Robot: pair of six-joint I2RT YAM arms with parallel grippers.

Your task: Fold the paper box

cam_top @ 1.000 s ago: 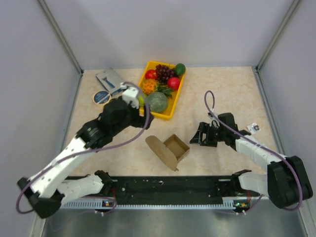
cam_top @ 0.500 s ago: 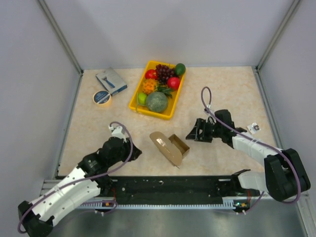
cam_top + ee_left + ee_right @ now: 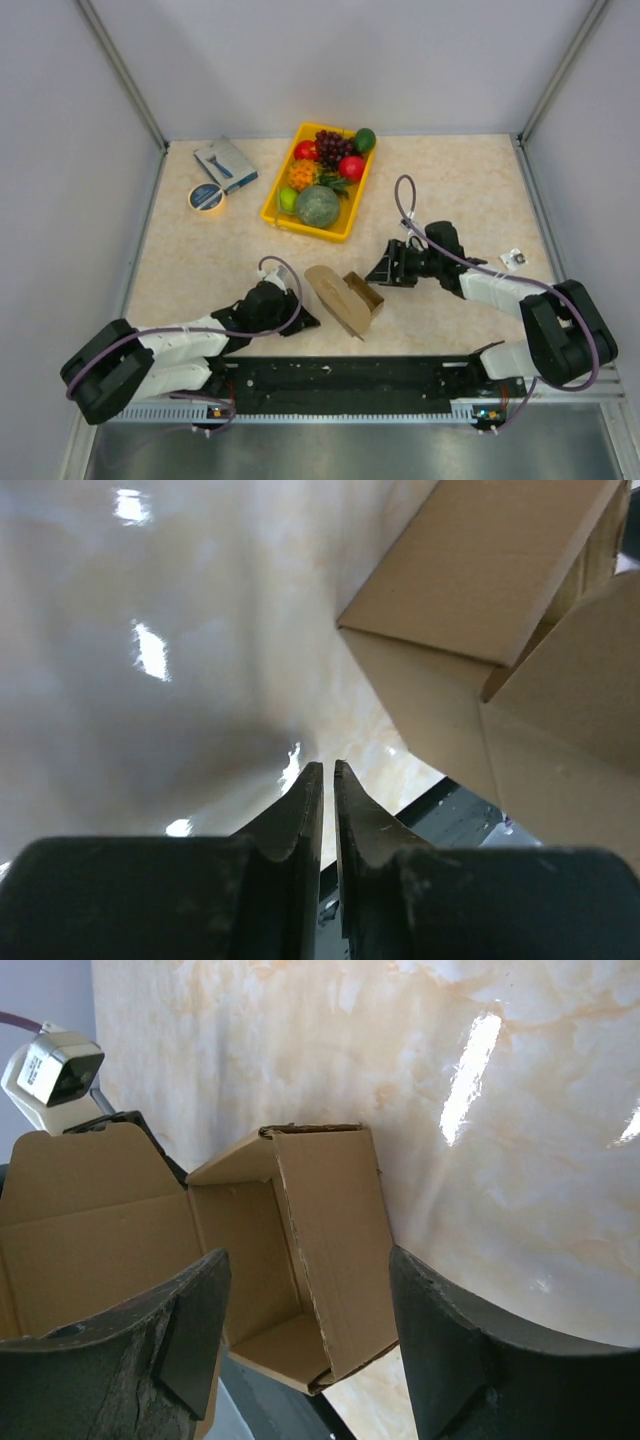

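The paper box (image 3: 345, 300) is a brown cardboard box, partly folded, with an open cavity and a raised flap on its left side. It lies near the table's front middle. My left gripper (image 3: 305, 322) lies low on the table just left of the box. Its jaws are together with only a thin slit and nothing between them (image 3: 328, 765); the box (image 3: 490, 580) is ahead and to the right. My right gripper (image 3: 385, 270) is open at the box's right side. In the right wrist view its fingers (image 3: 310, 1255) straddle the box's near wall (image 3: 330, 1230) without touching it.
A yellow tray (image 3: 340, 234) of fruit stands behind the box. A tape roll (image 3: 206, 197) and a blue-grey packet (image 3: 226, 163) lie at the back left. A small white clip (image 3: 515, 258) lies at the right. The black rail (image 3: 340, 378) runs along the front edge.
My left arm swung from the yellow tray down to the table beside the box, and its jaws closed. My right gripper slid left up to the box. The box's flap tilted up.
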